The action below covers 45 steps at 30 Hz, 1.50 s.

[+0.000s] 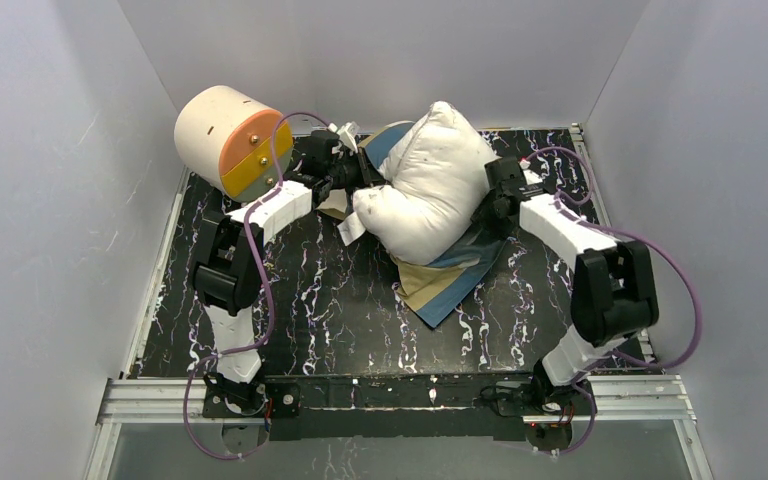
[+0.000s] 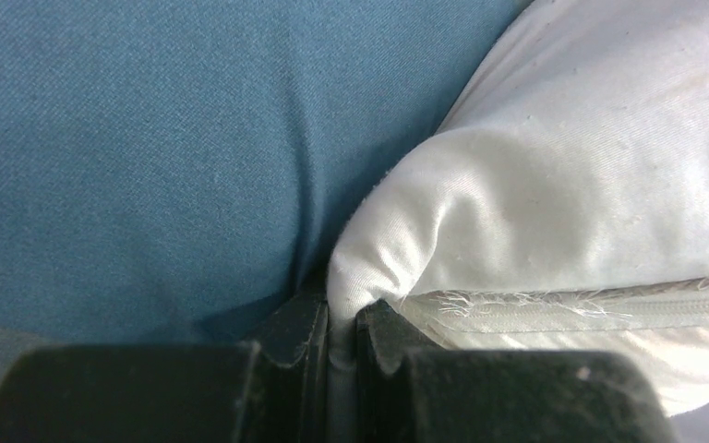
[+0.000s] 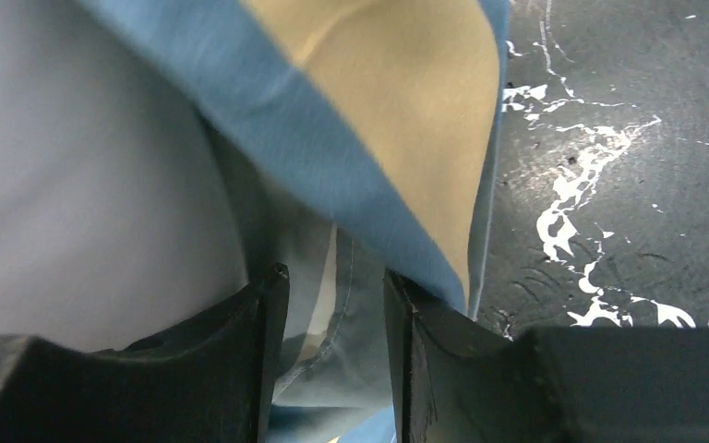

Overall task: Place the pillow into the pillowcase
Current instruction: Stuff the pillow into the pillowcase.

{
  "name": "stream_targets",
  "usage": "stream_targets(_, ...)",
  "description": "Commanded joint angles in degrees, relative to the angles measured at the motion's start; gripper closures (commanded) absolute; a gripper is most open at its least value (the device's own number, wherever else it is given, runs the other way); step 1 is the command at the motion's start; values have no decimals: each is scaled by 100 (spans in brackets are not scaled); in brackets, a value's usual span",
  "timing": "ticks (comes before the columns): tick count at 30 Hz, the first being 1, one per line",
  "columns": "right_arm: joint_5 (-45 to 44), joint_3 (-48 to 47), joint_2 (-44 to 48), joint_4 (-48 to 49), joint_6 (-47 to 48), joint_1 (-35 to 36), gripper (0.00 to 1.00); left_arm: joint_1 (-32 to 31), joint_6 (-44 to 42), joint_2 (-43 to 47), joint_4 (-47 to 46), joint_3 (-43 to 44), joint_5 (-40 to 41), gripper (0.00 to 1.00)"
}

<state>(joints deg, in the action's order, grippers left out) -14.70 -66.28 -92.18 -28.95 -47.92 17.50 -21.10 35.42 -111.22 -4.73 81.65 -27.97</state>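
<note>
Left gripper (image 2: 340, 343): jaws together, clamped on pillow (image 2: 563, 185) corner. Zipper seam just beside jaws. Blue pillowcase (image 2: 129, 157) panel just beyond jaws, touching pillow.
Right gripper (image 3: 332, 295): jaws apart, pillowcase fold in gap, not pinched. Pillow bulk beyond one jaw, tan-and-blue flap beyond other. Black marbled table (image 3: 628, 138) past flap.
Top view: pillow between both grippers, lying on pillowcase, white bulk uncovered. Case tail spreads toward arm bases from under pillow. Cylinder (image 1: 222, 135) well beyond left gripper, far corner.
</note>
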Motion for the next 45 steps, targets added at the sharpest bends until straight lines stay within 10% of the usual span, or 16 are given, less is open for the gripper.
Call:
stream_targets(1,-598,-555,-461,-438,-262,3,49,246,-495,-558,1330,-541,1722,100)
stream_targets(8,-894,-819,-1054,-432,-332,-8,55,238,-491,-505,1292,-578,1692,100)
stream_targets(14,-1141,-855,-987,-573,-153,-12,99,234,-475,-482,1265,-603,1689,100)
stream_targets(18,-1108,-673,-520,-276,206,-41,99,238,-466,-449,1255,-616,1727,100)
stream_targets(34,3778,1379,1660,4151,1251,-756,99,114,-518,-371,1231,-864,1874,100)
stream_targets(41,1532,344,1434,933,773,-756,86,108,-531,-373,1229,-832,1883,100)
stream_targets(45,1847,-2,1123,255,26,-757,78,105,-527,-361,1231,-833,1883,100)
